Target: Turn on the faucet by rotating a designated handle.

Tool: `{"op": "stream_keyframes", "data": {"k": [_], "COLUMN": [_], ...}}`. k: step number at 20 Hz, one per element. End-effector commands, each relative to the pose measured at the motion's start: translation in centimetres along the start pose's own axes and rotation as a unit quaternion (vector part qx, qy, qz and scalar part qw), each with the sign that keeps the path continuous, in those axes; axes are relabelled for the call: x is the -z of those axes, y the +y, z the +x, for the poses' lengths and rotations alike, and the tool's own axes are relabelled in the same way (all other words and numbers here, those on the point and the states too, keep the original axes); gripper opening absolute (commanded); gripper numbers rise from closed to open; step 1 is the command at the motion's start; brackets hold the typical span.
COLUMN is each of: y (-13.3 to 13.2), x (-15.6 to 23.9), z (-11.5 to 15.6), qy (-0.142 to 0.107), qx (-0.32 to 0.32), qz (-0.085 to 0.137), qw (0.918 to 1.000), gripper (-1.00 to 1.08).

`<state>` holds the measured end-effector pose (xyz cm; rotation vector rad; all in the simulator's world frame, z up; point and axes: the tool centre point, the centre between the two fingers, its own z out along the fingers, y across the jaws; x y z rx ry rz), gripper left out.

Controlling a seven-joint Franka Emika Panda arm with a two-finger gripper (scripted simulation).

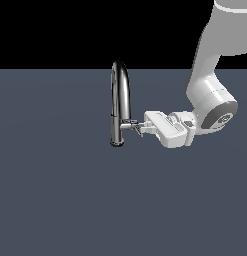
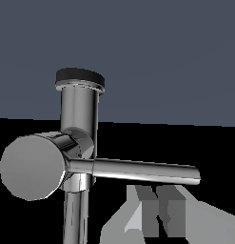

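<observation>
The chrome faucet (image 1: 120, 95) stands upright on the grey-blue floor, with its arched spout high and its round base (image 1: 116, 143) low. The handle (image 1: 136, 128), a thin chrome lever on a short stub, sticks out toward the exterior view's right. My gripper (image 1: 141, 126) reaches in sideways from that side, with its fingertips right at the lever. In the wrist view the faucet column (image 2: 79, 114), the stub's round end cap (image 2: 31, 167) and the lever (image 2: 138, 170) fill the frame. My gripper (image 2: 158, 214) sits just beside the lever with its fingers close together, holding nothing.
The grey-blue floor (image 1: 55, 190) stretches flat all around the faucet. My white arm (image 1: 210, 95) comes down from the upper part of the exterior view's right. Nothing else stands in view.
</observation>
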<state>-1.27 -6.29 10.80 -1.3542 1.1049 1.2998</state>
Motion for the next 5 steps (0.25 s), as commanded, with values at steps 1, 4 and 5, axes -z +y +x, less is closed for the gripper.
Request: {"op": "stream_keyframes", "data": {"k": [1, 4, 5], "y": [0.8, 1.2, 1.2], "x": [-0.6, -0.8, -0.8], "z": [2.6, 4.3, 4.3], "qy": [-0.004, -0.006, -0.006], "qx": [-0.011, -0.013, -0.013], "qz": [-0.002, -0.004, -0.004], "qw": [0.9999, 0.9999, 0.9999], "gripper": [-1.00, -1.00, -1.00]}}
